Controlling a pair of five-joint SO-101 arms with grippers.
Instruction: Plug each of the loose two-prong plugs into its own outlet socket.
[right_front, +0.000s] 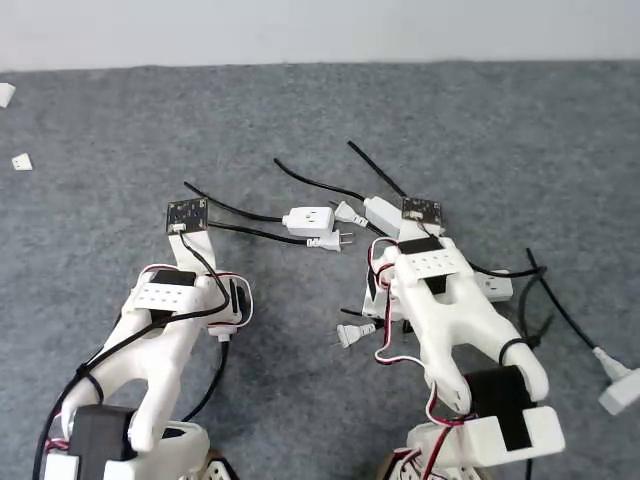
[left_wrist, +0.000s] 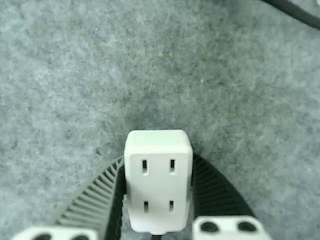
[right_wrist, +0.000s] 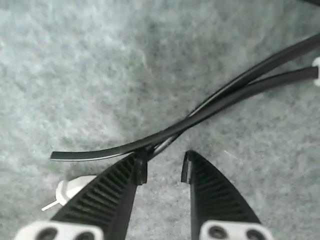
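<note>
My left gripper (left_wrist: 157, 165) is shut on a white outlet socket (left_wrist: 158, 190) with two pairs of slots facing the camera, held just above the grey carpet. In the high view that gripper (right_front: 187, 222) sits left of the middle. My right gripper (right_wrist: 164, 167) stands open over two crossed black cables (right_wrist: 210, 107), one fingertip (right_wrist: 141, 167) touching them; a white two-prong plug (right_wrist: 70, 190) lies beside it. Between the arms lie another white socket (right_front: 307, 218) and two loose plugs (right_front: 330, 241) (right_front: 350, 213). A third plug (right_front: 355, 333) lies beside the right arm.
More white socket blocks lie by the right gripper (right_front: 380, 210) and beside the right arm (right_front: 495, 288). A white plug piece (right_front: 618, 385) on a black cord rests at the right edge. Paper scraps (right_front: 20, 161) lie far left. Open carpet stretches toward the back.
</note>
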